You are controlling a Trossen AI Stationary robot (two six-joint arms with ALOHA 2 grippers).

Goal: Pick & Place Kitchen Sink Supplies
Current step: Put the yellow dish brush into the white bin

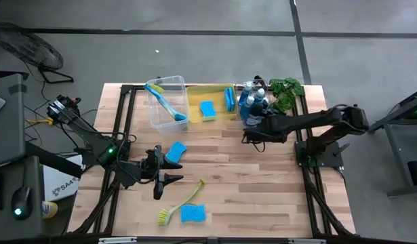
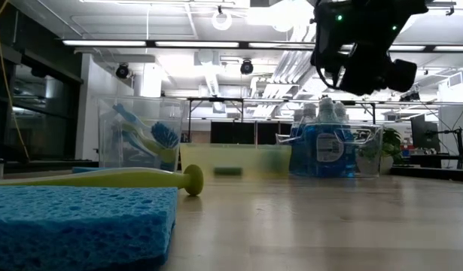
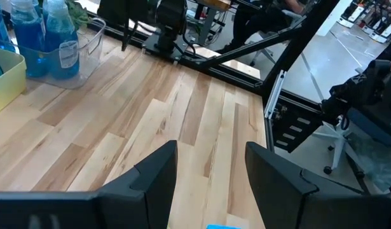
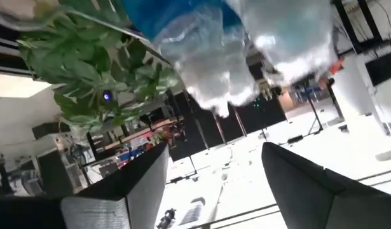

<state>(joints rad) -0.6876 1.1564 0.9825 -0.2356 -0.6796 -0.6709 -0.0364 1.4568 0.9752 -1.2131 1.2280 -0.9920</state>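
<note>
My left gripper (image 1: 171, 171) (image 3: 211, 172) is open over bare wood, just near of a flat blue sponge (image 1: 175, 150) lying on the table. A yellow-green dish brush (image 1: 182, 202) (image 2: 103, 178) and another blue sponge (image 1: 192, 213) (image 2: 73, 222) lie close to the near edge. My right gripper (image 1: 251, 130) (image 2: 359, 56) (image 4: 214, 172) is open and raised, beside the blue soap bottles (image 1: 253, 102) (image 2: 327, 147) (image 4: 208, 57) standing in a clear bin. A blue brush (image 1: 165, 102) leans in another clear bin. Three sponges (image 1: 207, 110) are in the yellow bin.
The clear brush bin (image 1: 154, 112), the yellow bin (image 1: 211, 87) and the bottle bin stand in a row along the far edge, with a green leafy plant (image 1: 287, 88) (image 4: 93, 70) at the far right corner. Bare wood lies between the two arms.
</note>
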